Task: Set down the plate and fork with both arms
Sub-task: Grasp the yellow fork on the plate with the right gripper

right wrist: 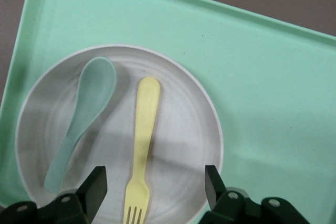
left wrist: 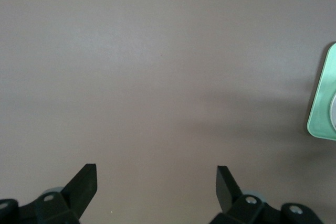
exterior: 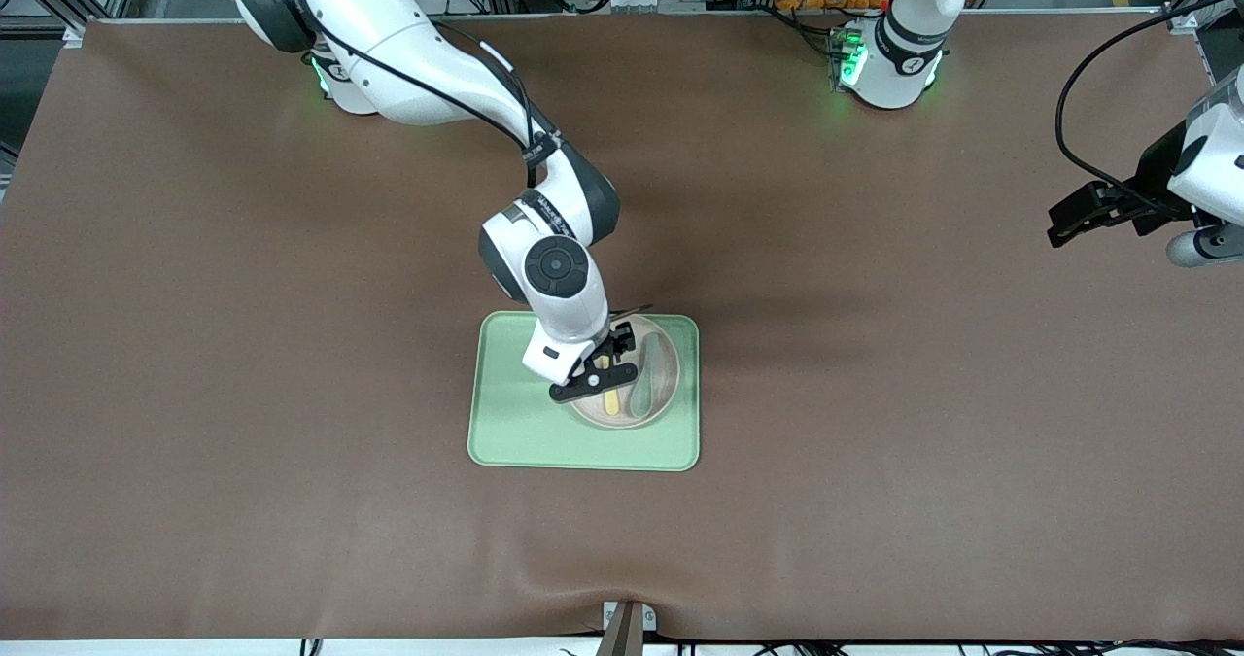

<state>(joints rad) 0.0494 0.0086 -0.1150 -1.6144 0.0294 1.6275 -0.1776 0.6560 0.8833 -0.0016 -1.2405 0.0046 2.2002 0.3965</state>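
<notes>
The pale plate lies on the green tray, at the tray's side toward the left arm's end. The pale yellow fork lies flat in the plate beside a muted green spoon. In the right wrist view the fork lies on the plate with its tines between my open fingers. My right gripper hovers open and empty just over the fork; it also shows in the right wrist view. My left gripper waits open and empty over bare table, as its wrist view shows.
The brown table mat covers the whole table. A corner of the green tray shows in the left wrist view. The spoon lies beside the fork on the plate. A clamp sits at the table's near edge.
</notes>
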